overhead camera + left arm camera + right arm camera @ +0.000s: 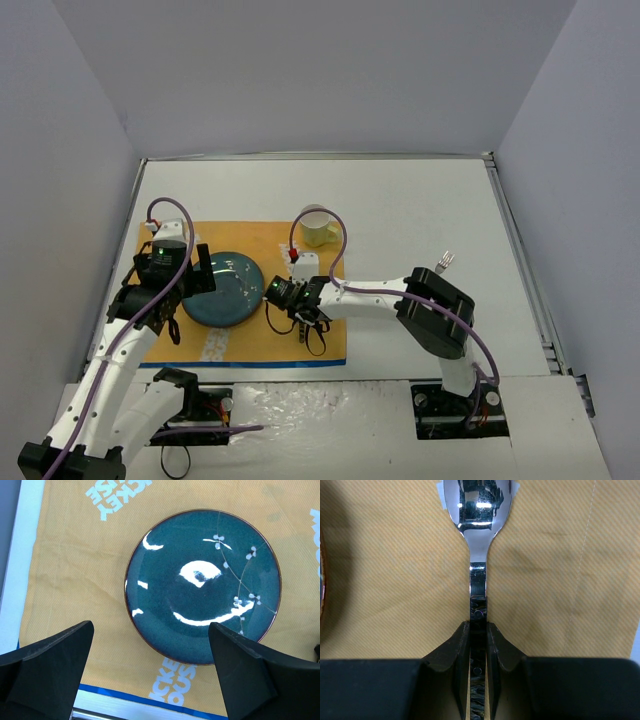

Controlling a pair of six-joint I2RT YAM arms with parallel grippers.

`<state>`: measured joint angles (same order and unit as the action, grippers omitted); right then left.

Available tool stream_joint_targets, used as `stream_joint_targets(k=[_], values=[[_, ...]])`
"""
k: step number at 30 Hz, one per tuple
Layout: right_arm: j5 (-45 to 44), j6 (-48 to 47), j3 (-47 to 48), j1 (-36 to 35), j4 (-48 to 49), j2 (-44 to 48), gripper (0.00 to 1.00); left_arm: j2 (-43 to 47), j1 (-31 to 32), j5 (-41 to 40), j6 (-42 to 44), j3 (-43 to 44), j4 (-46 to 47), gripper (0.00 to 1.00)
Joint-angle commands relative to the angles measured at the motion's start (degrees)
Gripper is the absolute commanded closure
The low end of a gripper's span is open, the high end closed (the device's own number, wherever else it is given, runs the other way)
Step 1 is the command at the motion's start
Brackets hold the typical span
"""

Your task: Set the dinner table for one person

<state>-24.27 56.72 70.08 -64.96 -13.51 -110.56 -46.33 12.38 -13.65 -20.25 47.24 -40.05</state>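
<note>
- Underneath everything: the dinner table (420, 200), a plain white tabletop, with both arm bases at its near edge.
- On the left half of the tabletop, close to the left and near edges: an orange-yellow placemat (285, 345) (75, 580) (395, 580), with a blue edge (115, 692) along its near side and white lettering (117, 500) printed on the cloth.
- On the left part of the placemat: a dark teal plate (225, 288) (202, 587), round and glossy, lying flat, painted with a thin branch and small white blossoms.
- At the far right corner of the placemat: a pale yellow cup (318, 228), upright, apart from the plate.
- On bare tabletop right of the placemat, toward the right edge: a fork (445, 262), only its tines visible past the right arm's elbow.
- Over the left side of the plate: the left gripper (175, 288) (150, 627), fingers spread wide apart, nothing held between them, the plate's rim in view below the gap.
- Over the placemat just right of the plate: the right gripper (306, 322) (477, 627), fingers pinched together on the handle of a shiny metal spoon (477, 540).
- Spoon bowl pointing straight away from the right gripper, above the mat cloth, with the plate's rim at the left border of the right wrist view; contact between bowl and cloth impossible to tell.
</note>
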Motion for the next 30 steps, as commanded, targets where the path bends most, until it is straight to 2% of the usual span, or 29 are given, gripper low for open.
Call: stream_joint_targets(k=[1,6,11,16,30], values=[[-2.0,0.2,2.4,0.2,-1.1,-0.1,1.0,0.3,0.5,-1.3,-0.6,2.0,1.6,0.03],[-1.4,0.8,3.0,0.3,-1.1,-1.0,1.0,0.2,0.5,-1.3,-0.6,2.0,1.6,0.03],[-1.1,1.3,3.3,0.3,-1.0,-0.9,0.91,0.2,0.5,-1.3,-0.6,2.0,1.6,0.03],[-1.0,1.9,3.2,0.5,-1.0,-0.4,1.0,0.2,0.5,-1.2,-0.7,2.0,1.6,0.03],[-0.4,3.9,2.6,0.6,-1.0,-0.5,1.0,0.3,0.9,-1.4,-0.7,2.0,1.6,0.03]])
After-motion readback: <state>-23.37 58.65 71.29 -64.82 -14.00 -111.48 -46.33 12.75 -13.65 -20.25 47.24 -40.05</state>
